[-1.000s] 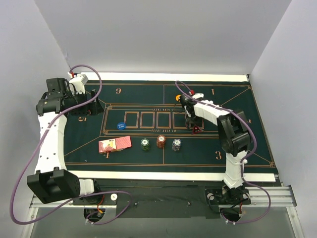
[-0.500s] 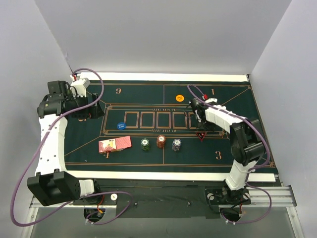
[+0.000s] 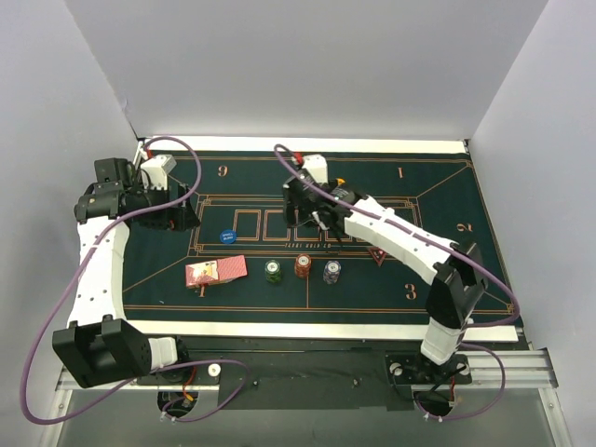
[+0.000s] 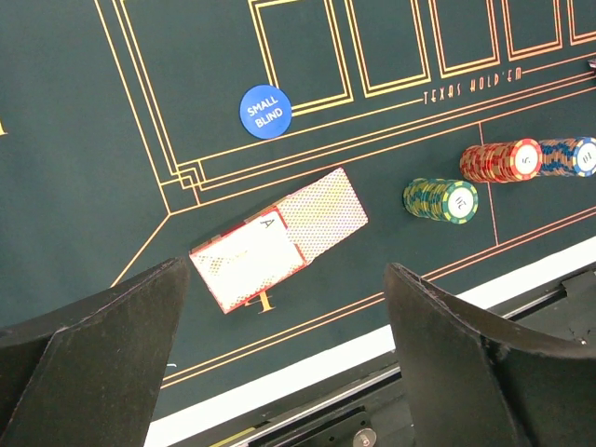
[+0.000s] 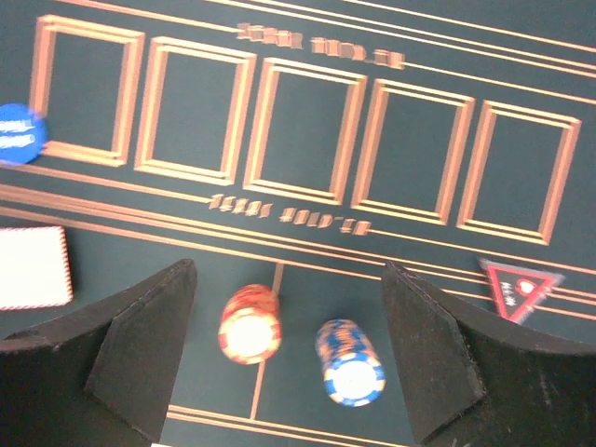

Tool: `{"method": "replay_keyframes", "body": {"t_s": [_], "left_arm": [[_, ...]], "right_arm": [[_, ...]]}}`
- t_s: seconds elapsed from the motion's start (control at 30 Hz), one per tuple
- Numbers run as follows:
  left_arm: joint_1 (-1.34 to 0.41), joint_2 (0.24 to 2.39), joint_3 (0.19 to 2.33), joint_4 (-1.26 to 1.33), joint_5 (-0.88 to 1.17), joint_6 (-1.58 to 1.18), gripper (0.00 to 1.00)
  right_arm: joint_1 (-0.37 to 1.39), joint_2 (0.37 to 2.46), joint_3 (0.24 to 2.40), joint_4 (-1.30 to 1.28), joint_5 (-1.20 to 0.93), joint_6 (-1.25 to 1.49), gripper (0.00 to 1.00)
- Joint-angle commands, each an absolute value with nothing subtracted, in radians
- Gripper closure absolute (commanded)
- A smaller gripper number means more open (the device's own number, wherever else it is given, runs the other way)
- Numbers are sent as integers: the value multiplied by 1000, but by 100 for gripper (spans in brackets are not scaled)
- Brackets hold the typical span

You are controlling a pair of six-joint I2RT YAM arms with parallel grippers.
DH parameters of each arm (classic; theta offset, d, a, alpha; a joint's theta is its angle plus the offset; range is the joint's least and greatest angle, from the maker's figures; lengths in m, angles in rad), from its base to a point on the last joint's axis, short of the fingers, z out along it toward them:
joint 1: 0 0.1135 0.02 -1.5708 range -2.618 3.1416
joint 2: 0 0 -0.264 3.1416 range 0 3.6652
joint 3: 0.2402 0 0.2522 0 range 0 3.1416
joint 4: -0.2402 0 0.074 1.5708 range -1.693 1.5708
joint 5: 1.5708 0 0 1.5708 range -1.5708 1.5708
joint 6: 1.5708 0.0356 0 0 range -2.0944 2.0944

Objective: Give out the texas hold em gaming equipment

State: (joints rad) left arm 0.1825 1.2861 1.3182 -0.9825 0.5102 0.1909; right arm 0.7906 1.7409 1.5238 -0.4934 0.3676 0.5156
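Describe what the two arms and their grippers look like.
Both arms, left arm and right arm, have white shell links between black joint housings, each trailed by a looping purple cable. The left gripper and right gripper carry broad, matte black jaws.

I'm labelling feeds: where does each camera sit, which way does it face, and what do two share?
Top external: high behind the bases, looking down on the mat; both arms show.
Left wrist: on the left arm, looking down at cards, blue button, red chip stack; its fingers show.
Right wrist: on the right arm, looking down at card boxes; its fingers show.
Shared: both wrists see that button and stack.
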Motion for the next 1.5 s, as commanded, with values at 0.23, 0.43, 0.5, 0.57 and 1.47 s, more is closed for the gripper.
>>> {"method": "replay_keyframes", "body": {"t_s": [0.23,0.43,0.5,0.57,1.47], "left_arm": [[212,1272,1330,-913,436,94,3],[229,1272,1336,-919,408,86,3],[232,1269,1338,-923,408,84,3],[235,1266,1338,-928,416,84,3],[252,1246,1358,-951,413,110,3]], "right_arm": [[1014,1917,1709,-580,256,454,14],[1066,1994,1721,-581,230,462,15],[1074,2013,1720,-581,229,468,16],[1075,2026,1717,-581,229,471,17],[1057,2091,1664,-535,184,512,54]]}}
